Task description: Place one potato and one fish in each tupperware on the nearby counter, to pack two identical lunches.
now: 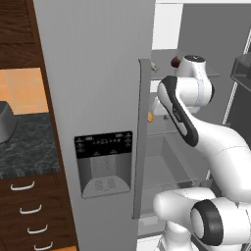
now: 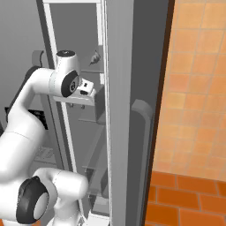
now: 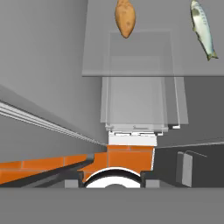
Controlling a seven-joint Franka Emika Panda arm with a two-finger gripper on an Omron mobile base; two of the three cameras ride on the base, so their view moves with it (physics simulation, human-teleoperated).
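Hand view looked down on the potato (image 3: 125, 17) and fish (image 3: 203, 29), well apart on a glass fridge shelf (image 3: 131, 61); jaw state could not be told, so spreading them wide and centring over the potato seemed wise.

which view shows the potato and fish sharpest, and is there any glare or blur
Hand view: potato and fish crisp on the see-through shelf, flat even light, no glare. Left base view: a small orange speck past the fridge door, a reddish-brown item and a small pale one higher up, too small to identify. Right base view: soft rendering, no harsh shadows.
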